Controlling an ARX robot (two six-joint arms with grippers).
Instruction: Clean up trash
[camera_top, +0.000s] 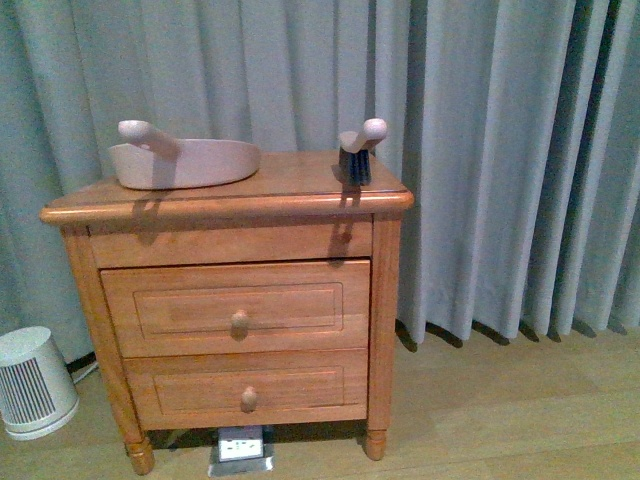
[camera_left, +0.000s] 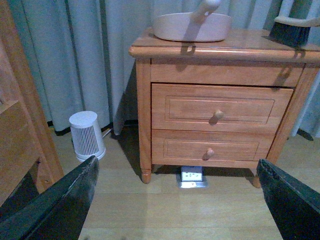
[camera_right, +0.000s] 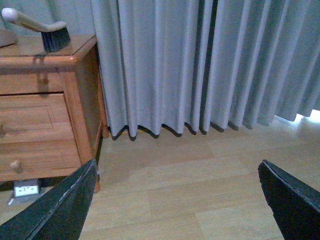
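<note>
No trash wad shows in any view; it is hidden or out of view. A pink-beige dustpan (camera_top: 185, 160) sits on the left of the wooden nightstand's top (camera_top: 290, 185), and a hand brush (camera_top: 357, 152) with dark bristles stands at its right. The dustpan (camera_left: 192, 26) and brush (camera_left: 295, 31) also show in the left wrist view; the brush (camera_right: 42, 31) shows in the right wrist view. My left gripper (camera_left: 177, 200) is open and empty, low above the floor facing the nightstand. My right gripper (camera_right: 177, 200) is open and empty, facing the floor and curtain beside the nightstand. Neither arm shows in the front view.
The nightstand has two drawers with round knobs (camera_top: 240, 322). Grey curtains (camera_top: 500, 150) hang behind. A small white ribbed appliance (camera_top: 32, 382) stands on the floor at the left. A floor socket box (camera_top: 240, 447) lies under the nightstand. Another wooden piece (camera_left: 20, 120) stands close beside my left gripper.
</note>
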